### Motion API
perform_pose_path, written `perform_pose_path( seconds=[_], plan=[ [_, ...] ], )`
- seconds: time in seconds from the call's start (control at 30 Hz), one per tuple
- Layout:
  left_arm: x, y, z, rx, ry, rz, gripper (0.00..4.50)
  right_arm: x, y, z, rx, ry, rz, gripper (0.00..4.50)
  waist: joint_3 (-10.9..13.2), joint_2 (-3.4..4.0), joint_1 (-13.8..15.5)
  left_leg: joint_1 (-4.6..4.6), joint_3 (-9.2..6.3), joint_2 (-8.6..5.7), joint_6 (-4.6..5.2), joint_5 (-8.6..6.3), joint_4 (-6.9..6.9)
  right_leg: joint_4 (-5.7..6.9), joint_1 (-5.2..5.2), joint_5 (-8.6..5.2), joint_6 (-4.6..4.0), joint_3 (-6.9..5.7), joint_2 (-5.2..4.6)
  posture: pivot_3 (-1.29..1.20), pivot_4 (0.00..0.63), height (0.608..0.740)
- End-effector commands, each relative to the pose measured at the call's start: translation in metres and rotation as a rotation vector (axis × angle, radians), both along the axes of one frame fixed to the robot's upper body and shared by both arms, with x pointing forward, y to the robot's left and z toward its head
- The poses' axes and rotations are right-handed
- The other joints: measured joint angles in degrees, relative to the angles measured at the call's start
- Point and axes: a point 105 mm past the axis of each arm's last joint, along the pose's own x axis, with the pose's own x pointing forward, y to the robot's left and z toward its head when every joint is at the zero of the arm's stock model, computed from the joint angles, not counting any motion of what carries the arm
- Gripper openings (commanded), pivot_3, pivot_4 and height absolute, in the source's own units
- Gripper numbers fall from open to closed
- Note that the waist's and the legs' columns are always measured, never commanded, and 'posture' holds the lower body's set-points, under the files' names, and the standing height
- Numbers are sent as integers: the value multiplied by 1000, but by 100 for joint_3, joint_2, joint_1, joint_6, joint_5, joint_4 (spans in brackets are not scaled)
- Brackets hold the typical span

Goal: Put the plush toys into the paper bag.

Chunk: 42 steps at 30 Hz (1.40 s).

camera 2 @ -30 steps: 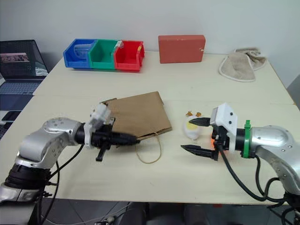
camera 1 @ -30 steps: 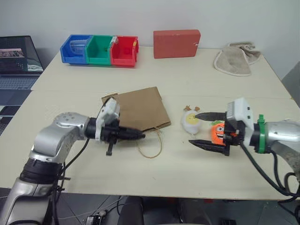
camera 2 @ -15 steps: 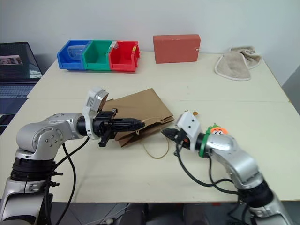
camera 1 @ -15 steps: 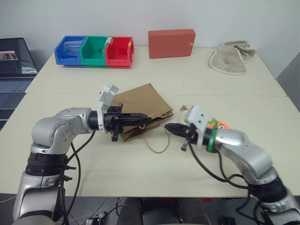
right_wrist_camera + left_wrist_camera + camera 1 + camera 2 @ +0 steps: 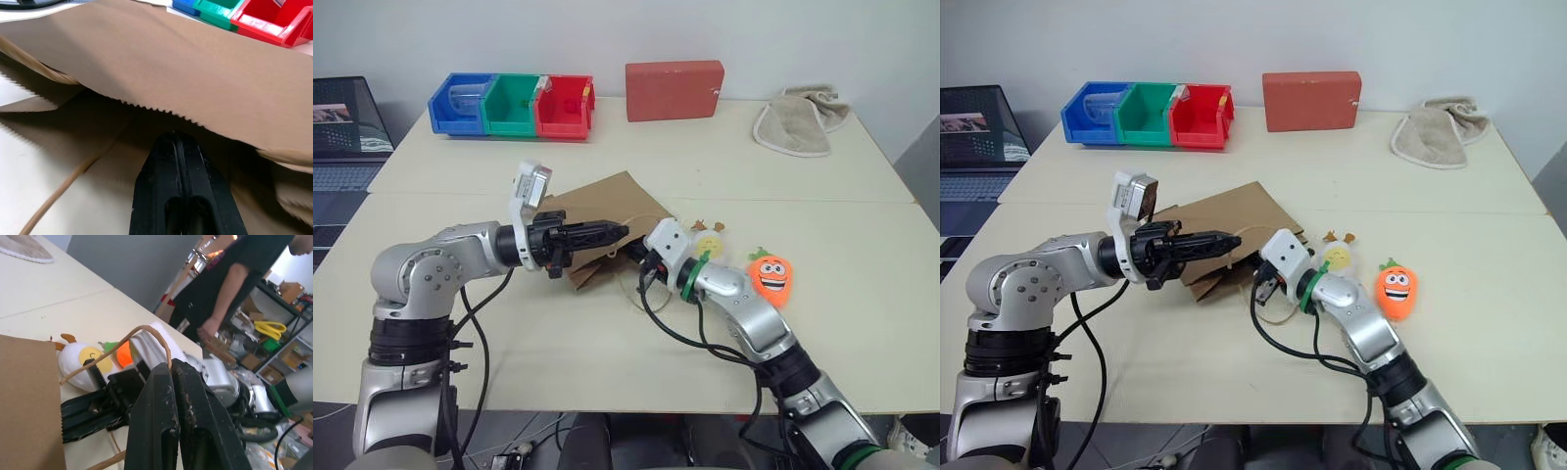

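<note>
The brown paper bag (image 5: 607,201) lies on the table with its mouth lifted toward the toys. My left gripper (image 5: 619,231) is shut on one cord handle (image 5: 146,330) and holds it up. My right gripper (image 5: 630,257) is shut and empty, its tip pushed into the bag's mouth under the raised upper wall (image 5: 186,63). The white egg-shaped plush toy (image 5: 710,242) lies just behind my right wrist. To its right, face up on the table, lies the orange carrot plush toy (image 5: 771,276).
Blue, green and red bins (image 5: 512,105) stand at the back left, a red box (image 5: 674,90) at the back middle, a beige cloth (image 5: 795,122) at the back right. A laptop (image 5: 347,122) sits left of the table. A person in black (image 5: 230,279) stands beyond the table.
My right gripper has shut and swung left from beside the toys to the bag's mouth. My left gripper has lifted the handle a little, raising the bag's mouth.
</note>
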Motion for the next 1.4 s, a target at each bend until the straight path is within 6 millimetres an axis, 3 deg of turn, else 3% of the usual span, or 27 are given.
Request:
perform_pose_path(
  seconds=[0.03, 0.23, 0.33, 0.5, 0.67, 0.87, 1.07, 1.3, 1.4],
  plan=[
    [-1, 2, 23, -44, -57, -2, 0, 11, 6, 0, -4, -47, -53, 9, 0, 0, 0, 0, 0, 0, 0, 0, 0, 0, -1, 0, 0, -1, 0, 0, 150, 740],
    [3, 8, 46, -66, -125, 30, 0, 22, 10, -19, -18, 8, -113, 9, 0, 0, -2, 0, -1, -1, -1, 0, -1, 0, -1, 1, -1, -2, -1, 0, 150, 740],
    [8, 15, 73, -84, -217, 72, 0, 25, 13, -25, -14, 43, -127, 9, 0, 0, -17, 0, -2, -1, -1, 0, -2, 0, -1, 1, -1, -3, -1, 0, 150, 740],
    [8, 16, 111, -99, -372, 89, 0, 27, 20, -24, -14, 55, -122, 9, 0, -1, -33, 1, -3, -1, -2, 1, -2, 0, 0, 2, -2, -5, -1, 0, 150, 740],
    [11, 15, 131, -110, -457, 107, 0, 31, 19, -24, -12, 67, -147, 9, 0, 0, -49, 1, -3, -1, -2, 1, -7, 1, -2, 2, -2, -5, -1, 0, 150, 740],
    [16, 15, 112, -47, -458, 113, 0, 35, 16, -20, 3, 70, -165, 9, 0, 0, -68, -1, -3, -1, -2, 1, -8, 0, -3, 2, -2, -5, -1, 0, 150, 740],
    [14, 12, 76, 47, -423, 64, 0, 38, 15, 7, 77, 37, -148, 9, 1, -1, -108, -2, -3, -1, -3, 1, -14, 1, -6, 2, -2, -4, -1, 0, 150, 740],
    [10, 11, 64, 63, -406, 41, 0, 19, 10, 36, 117, 17, -57, 9, 2, -2, -127, -6, -2, -1, -3, 1, -21, 1, -15, 2, -2, -5, -1, 0, 150, 740],
    [9, 9, 57, 69, -398, 32, 0, 5, -6, 58, 140, -1, -9, 174, 2, -2, -122, -8, -2, -2, -3, 1, -19, 0, -15, 2, -2, -4, -2, 0, 150, 740]
  ],
)
